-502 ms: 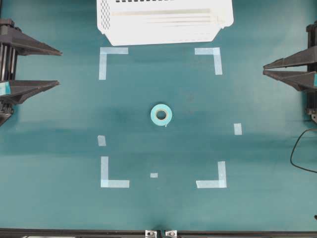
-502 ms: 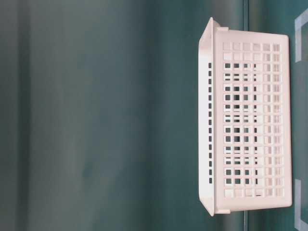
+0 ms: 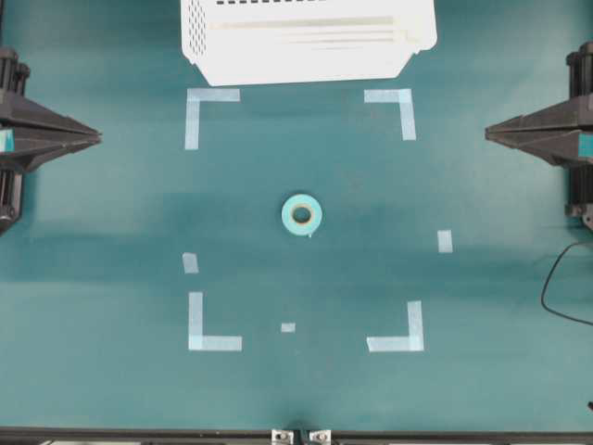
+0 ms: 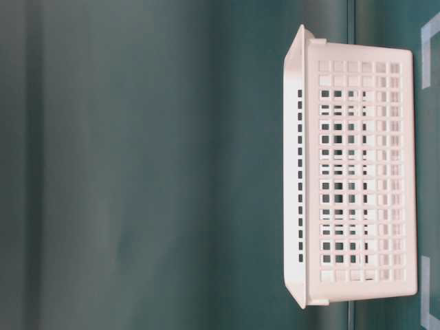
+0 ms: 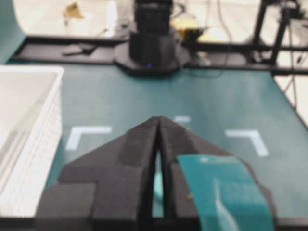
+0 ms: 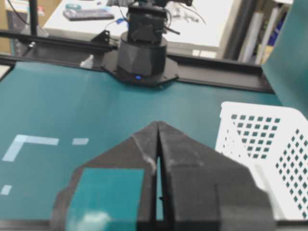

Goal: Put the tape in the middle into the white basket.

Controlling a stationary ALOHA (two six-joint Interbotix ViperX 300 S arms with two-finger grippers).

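Both grippers are seen with jaws pressed together and nothing held. At the left table edge the left gripper is pointed inward; at the right edge the right gripper is pointed back at it, and the two are kept well apart. Between them the tape is laid flat on the teal table, in the middle of a rectangle marked by pale strips at its corners, with bare surface on every side. The basket is set against the far edge, just beyond the two far corner marks, well apart from the tape. No readable writing is seen.
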